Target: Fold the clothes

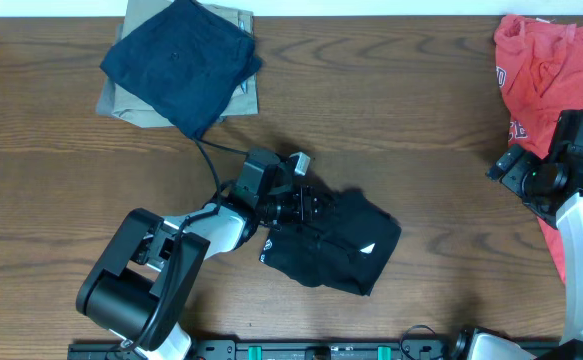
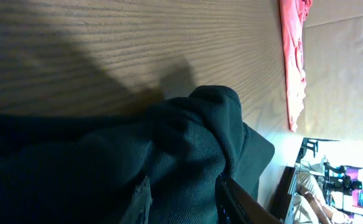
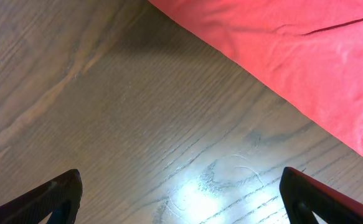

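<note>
The left gripper (image 1: 309, 206) was part open at the black T-shirt's (image 1: 343, 246) upper-left edge; well to its right, the right gripper (image 3: 181, 186) stood spread.

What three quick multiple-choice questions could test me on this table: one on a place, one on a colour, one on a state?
1. Where does the navy garment lie?
A. in a basket
B. on top of the khaki garment
C. over a robot arm

2. What colour is the crumpled garment at the table's right end?
A. green
B. white
C. red

3. How is the right gripper?
A. open, above the table
B. shut on cloth
C. out of sight

Answers: 1 B, the khaki edges show beneath the navy; 2 C, it is plainly red in the overhead view; 3 A, its wrist view shows the fingers wide apart with only wood between them.
</note>
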